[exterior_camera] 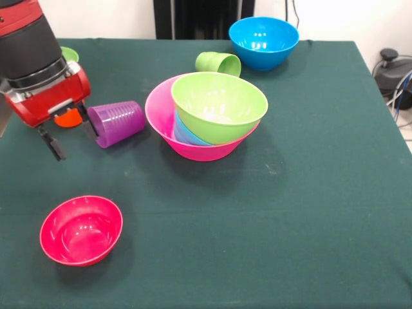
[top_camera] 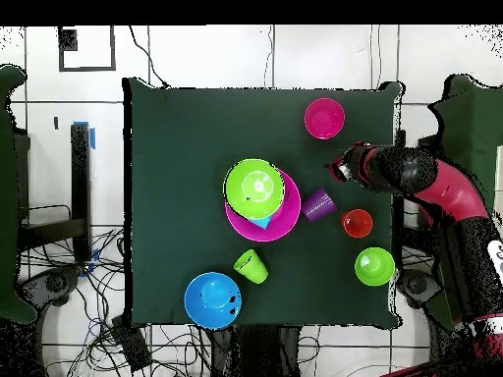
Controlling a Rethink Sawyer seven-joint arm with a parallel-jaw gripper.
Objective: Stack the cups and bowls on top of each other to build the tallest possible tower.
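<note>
The large pink bowl [exterior_camera: 161, 119] stands mid-table with a light blue piece [exterior_camera: 183, 132] and a medium green bowl [exterior_camera: 219, 106] nested tilted inside it; the pile shows in the overhead view too [top_camera: 285, 221]. A purple cup [exterior_camera: 117, 122] lies on its side just left of it. My gripper [exterior_camera: 69, 136] hangs open and empty beside the purple cup's mouth, above the cloth. An orange piece [exterior_camera: 67, 118] shows partly behind the gripper. A light green cup [exterior_camera: 219, 63] lies on its side behind the pile. A small red bowl [exterior_camera: 82, 230] stands upright near the front left.
A medium blue bowl [exterior_camera: 264, 42] stands at the far edge. A small green bowl [exterior_camera: 69, 53] is mostly hidden behind my arm, and shows whole in the overhead view [top_camera: 374, 266]. The green cloth ends at the table's edges [exterior_camera: 380, 129].
</note>
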